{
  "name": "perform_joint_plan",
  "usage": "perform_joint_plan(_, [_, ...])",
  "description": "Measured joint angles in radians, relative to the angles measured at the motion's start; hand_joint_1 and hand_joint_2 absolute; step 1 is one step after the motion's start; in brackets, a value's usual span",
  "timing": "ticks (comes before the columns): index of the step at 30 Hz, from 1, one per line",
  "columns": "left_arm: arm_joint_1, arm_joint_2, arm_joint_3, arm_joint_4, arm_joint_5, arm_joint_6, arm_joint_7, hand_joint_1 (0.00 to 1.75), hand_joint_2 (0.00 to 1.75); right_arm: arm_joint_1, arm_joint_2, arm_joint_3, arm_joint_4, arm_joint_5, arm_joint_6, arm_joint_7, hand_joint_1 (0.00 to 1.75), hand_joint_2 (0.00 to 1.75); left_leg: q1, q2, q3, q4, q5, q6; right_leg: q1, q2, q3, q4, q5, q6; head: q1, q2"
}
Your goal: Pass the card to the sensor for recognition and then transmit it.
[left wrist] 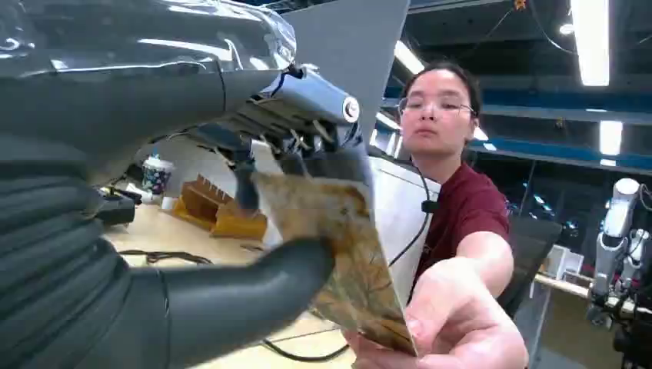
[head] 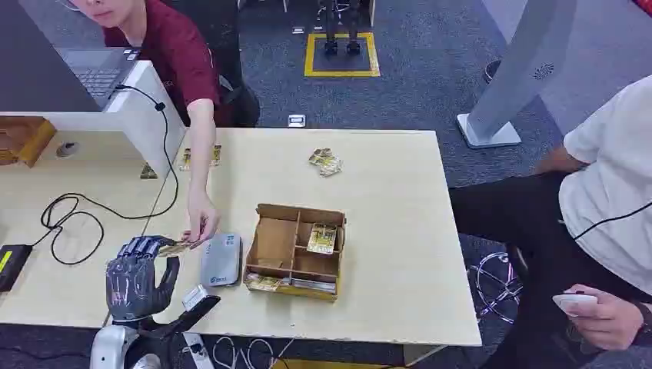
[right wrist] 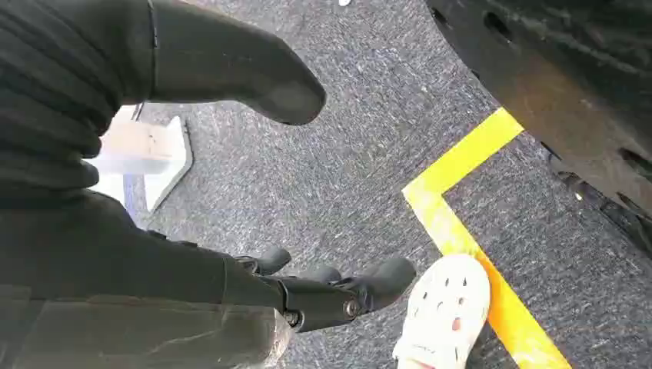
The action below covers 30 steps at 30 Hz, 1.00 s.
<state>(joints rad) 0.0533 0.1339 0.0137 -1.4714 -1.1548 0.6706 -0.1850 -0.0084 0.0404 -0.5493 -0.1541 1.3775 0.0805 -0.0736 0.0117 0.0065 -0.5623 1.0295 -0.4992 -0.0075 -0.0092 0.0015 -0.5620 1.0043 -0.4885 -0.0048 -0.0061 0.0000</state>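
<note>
We are viewing the robot's left hand raised over the near left part of the light wooden table, where it is pinching a patterned card between its thumb and fingers; in the left wrist view the same card is lying between the thick grey thumb and the darker fingers. A person in a dark red shirt is reaching across the table, and that person's hand is touching the far end of the card. Just beside the card we are seeing a grey sensor, and next to it a cardboard box with compartments holding more cards. The right hand is hanging over grey carpet, fingers apart and holding nothing.
</note>
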Motion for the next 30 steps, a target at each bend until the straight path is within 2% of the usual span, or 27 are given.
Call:
perform_joint_plan(7, [0.0, 0.018, -0.027, 0.006, 0.065, 0.0, -0.004, 1.75, 1.75, 0.0, 0.0, 0.0, 0.0, 0.0, 0.0, 0.0, 0.0, 1.75, 0.0, 0.0, 0.0, 0.0, 0.0, 0.0, 0.0, 0.0, 0.0, 0.0, 0.0, 0.0, 0.0, 0.0])
perform_joint_plan(11, [-0.002, 0.037, -0.06, 0.006, 0.176, -0.003, 0.008, 1.75, 1.75, 0.0, 0.0, 0.0, 0.0, -0.001, 0.0, 0.0, 0.0, 1.75, 0.0, 0.0, 0.0, 0.0, 0.0, 0.0, 0.0, 0.0, 0.0, 0.0, 0.0, 0.0, 0.0, 0.0])
perform_joint_plan(14, [-0.007, 0.042, -0.082, 0.006, 0.265, -0.03, 0.02, 1.75, 1.75, 0.0, 0.0, 0.0, 0.0, -0.003, -0.002, 0.003, 0.0, 1.75, 0.0, 0.0, 0.0, 0.0, 0.0, 0.0, 0.0, 0.0, 0.0, 0.0, 0.0, 0.0, 0.0, 0.0])
perform_joint_plan(18, [-0.01, 0.042, -0.1, 0.006, 0.288, -0.043, 0.025, 1.75, 1.75, 0.0, 0.0, 0.0, 0.0, -0.003, -0.002, 0.003, 0.0, 1.75, 0.0, 0.0, 0.0, 0.0, 0.0, 0.0, 0.0, 0.0, 0.0, 0.0, 0.0, 0.0, 0.0, 0.0])
perform_joint_plan(20, [-0.014, 0.041, -0.104, 0.006, 0.349, -0.09, 0.025, 1.75, 1.75, 0.0, 0.0, 0.0, 0.0, -0.004, -0.003, 0.003, 0.0, 1.75, 0.0, 0.0, 0.0, 0.0, 0.0, 0.0, 0.0, 0.0, 0.0, 0.0, 0.0, 0.0, 0.0, 0.0])
perform_joint_plan(23, [-0.021, 0.03, -0.106, 0.004, 0.564, -0.272, 0.046, 1.75, 1.75, 0.001, 0.0, -0.002, 0.0, -0.009, -0.005, 0.009, 0.0, 1.75, 0.0, 0.0, 0.0, 0.0, 0.0, 0.0, 0.0, 0.0, 0.0, 0.0, 0.0, 0.0, 0.0, 0.0])
perform_joint_plan(25, [-0.023, 0.02, -0.109, -0.005, 0.702, -0.368, 0.054, 1.75, 1.75, 0.001, 0.0, -0.004, 0.0, -0.019, -0.006, 0.014, 0.0, 1.75, 0.0, 0.0, 0.0, 0.0, 0.0, 0.0, 0.0, 0.0, 0.0, 0.0, 0.0, 0.0, 0.0, 0.0])
perform_joint_plan(28, [-0.03, 0.009, -0.114, -0.013, 0.918, -0.504, 0.109, 1.75, 1.75, 0.003, 0.0, -0.006, 0.0, -0.02, -0.011, 0.017, 0.0, 1.75, 0.0, 0.0, 0.0, 0.0, 0.0, 0.0, 0.0, 0.0, 0.0, 0.0, 0.0, 0.0, 0.0, 0.0])
perform_joint_plan(30, [-0.035, 0.008, -0.119, -0.013, 1.026, -0.558, 0.155, 1.75, 1.75, 0.005, 0.0, -0.006, 0.0, -0.019, -0.015, 0.017, 0.0, 1.75, 0.0, 0.0, 0.0, 0.0, 0.0, 0.0, 0.0, 0.0, 0.0, 0.0, 0.0, 0.0, 0.0, 0.0])
